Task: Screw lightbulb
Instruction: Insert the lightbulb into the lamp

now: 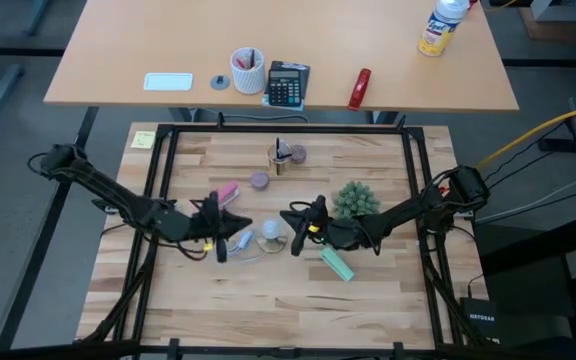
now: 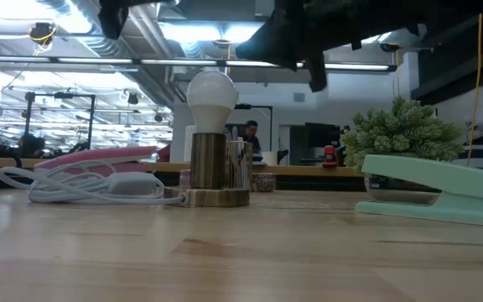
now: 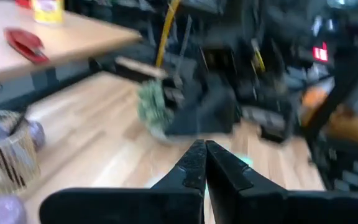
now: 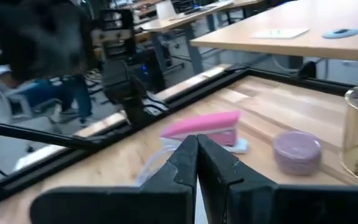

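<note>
Both hands are closed and hold nothing. We see the left hand (image 1: 240, 222) just left of the lightbulb (image 1: 270, 231), its fingers (image 3: 194, 163) pressed together tip to tip in its wrist view. The right hand (image 1: 290, 217) sits just right of the lightbulb, and its fingers (image 4: 190, 155) likewise meet with no gap.

We locate the lightbulb near the centre of the wooden desk (image 1: 268, 300), between the two hands. In the low view it stands upright in a brass-coloured socket (image 2: 216, 172) on a round base, and both arms pass above it without touching it.

A white cord (image 2: 82, 186) lies coiled on the desk beside the socket, on the left arm's side. A pink stapler (image 1: 227, 192) rests behind the left hand, and a small purple cup (image 1: 259, 181) stands just beyond it toward the back of the desk. A wire holder (image 1: 280, 160) stands farther back, near the rear frame rail.

On the right arm's side we note a mint-green stapler (image 1: 337, 264) lying at an angle, nearer the front edge than the lightbulb, and a small green plant (image 1: 355, 199) just behind the right arm.

Beyond the frame, a second desk (image 1: 118, 85) carries a calculator (image 1: 287, 84), a pen cup (image 1: 247, 71), a red stapler (image 1: 359, 88) and a canister of wipes.
</note>
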Tool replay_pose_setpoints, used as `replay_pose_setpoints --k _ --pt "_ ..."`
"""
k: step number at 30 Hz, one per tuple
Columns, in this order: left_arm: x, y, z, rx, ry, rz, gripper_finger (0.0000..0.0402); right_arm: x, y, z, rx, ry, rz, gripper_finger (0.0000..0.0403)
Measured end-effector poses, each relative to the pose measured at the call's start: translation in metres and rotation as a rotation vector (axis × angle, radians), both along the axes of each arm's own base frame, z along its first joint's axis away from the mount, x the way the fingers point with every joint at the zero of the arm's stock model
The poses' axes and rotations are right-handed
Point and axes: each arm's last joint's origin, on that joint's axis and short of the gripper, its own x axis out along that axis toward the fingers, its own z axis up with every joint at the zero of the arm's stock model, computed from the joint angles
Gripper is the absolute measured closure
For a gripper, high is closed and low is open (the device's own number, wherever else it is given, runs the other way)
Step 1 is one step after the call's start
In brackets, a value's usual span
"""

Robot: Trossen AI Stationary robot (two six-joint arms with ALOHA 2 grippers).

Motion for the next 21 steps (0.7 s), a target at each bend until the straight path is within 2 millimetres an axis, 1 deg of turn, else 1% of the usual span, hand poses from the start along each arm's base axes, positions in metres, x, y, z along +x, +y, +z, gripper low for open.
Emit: replay_pose_setpoints --k 5,10,14,18,21 --pt "0.013 -0.013 -0.028 0.02 0.123 -0.05 0.04 0.002 -0.011 -0.007 -0.009 0.073 0.002 0.0389" --pt "0.029 -0.02 -0.047 0.028 0.142 -0.052 0.04 0.005 -0.023 -0.01 -0.003 0.108 0.035 0.0389" --pt "0.036 -0.024 -0.068 0.033 0.208 -0.041 0.04 0.005 -0.027 -0.015 -0.005 0.162 0.055 0.0389" --pt "0.04 -0.026 -0.08 0.011 0.239 -0.028 0.04 0.005 -0.026 -0.016 -0.008 0.169 0.079 0.0389" --pt "0.041 -0.027 -0.082 0.015 0.243 -0.027 0.04 0.005 -0.025 -0.016 -0.001 0.171 0.115 0.0389"
